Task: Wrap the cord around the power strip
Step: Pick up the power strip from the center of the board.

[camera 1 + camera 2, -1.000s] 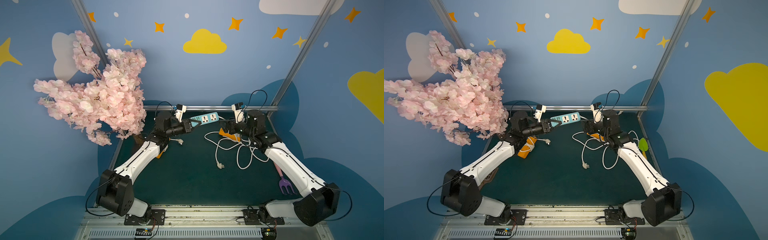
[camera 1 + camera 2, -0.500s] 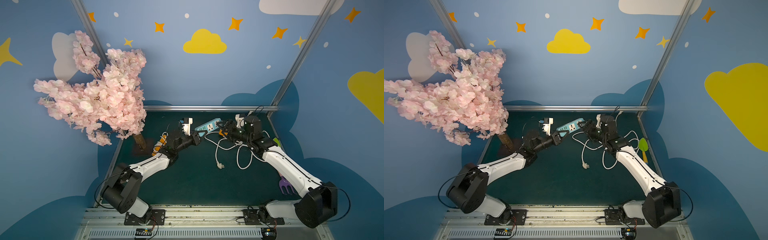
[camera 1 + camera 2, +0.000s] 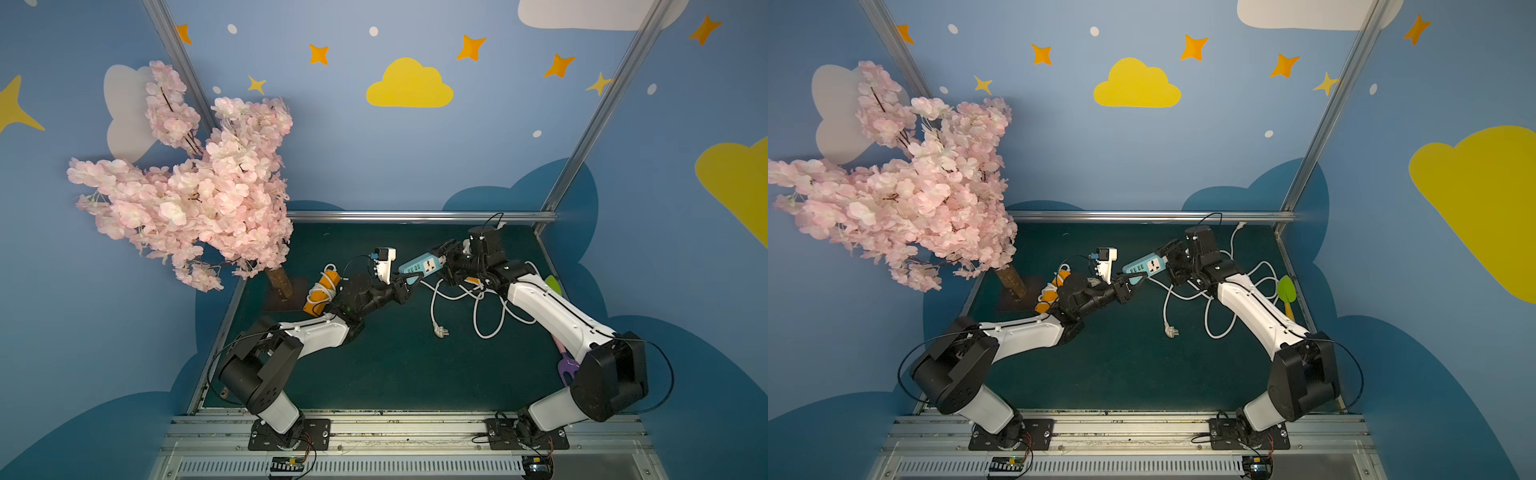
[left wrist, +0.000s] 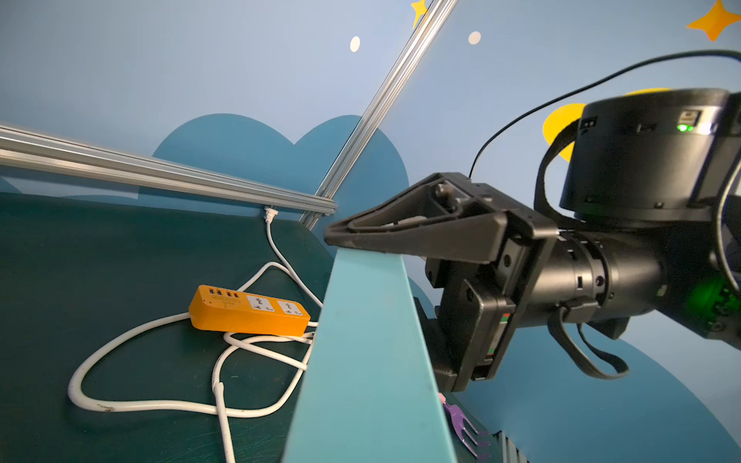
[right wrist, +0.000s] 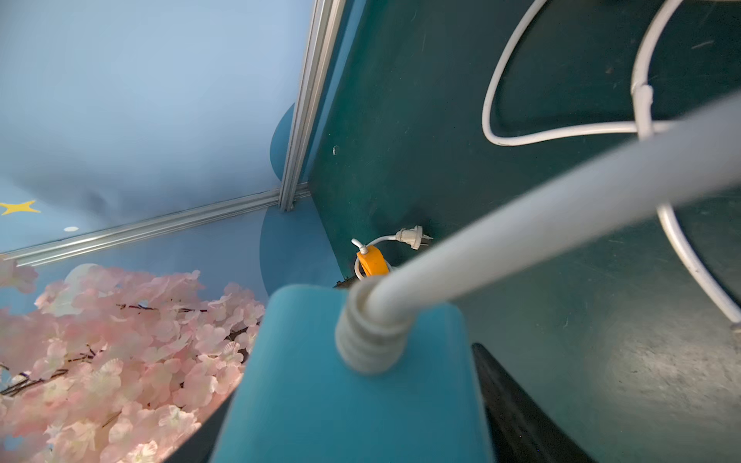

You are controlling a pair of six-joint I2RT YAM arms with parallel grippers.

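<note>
The blue power strip (image 3: 424, 266) (image 3: 1144, 266) hangs above the green mat, held at both ends. My left gripper (image 3: 405, 284) (image 3: 1133, 286) is shut on its near end; the strip (image 4: 369, 360) runs up the middle of the left wrist view. My right gripper (image 3: 446, 266) (image 3: 1169, 264) is shut on the cord end, one finger (image 4: 401, 232) pressed on the strip's edge. The white cord (image 5: 561, 212) leaves that end of the strip (image 5: 345, 401) and lies in loose loops (image 3: 486, 332) (image 3: 1217, 328) on the mat, ending in its plug (image 3: 440, 331) (image 3: 1171, 331).
An orange power strip (image 3: 322, 286) (image 3: 1050, 291) with its cord wound round it lies by the pink blossom tree (image 3: 199, 199). A second orange strip (image 4: 248, 312) lies under my right arm among the cords. A purple fork (image 3: 567, 370) and green spatula (image 3: 1286, 289) lie along the right edge.
The blue strip has come forward from the back rail and lower, carried by my left gripper. My right gripper has moved onto its cord end and closed there.
</note>
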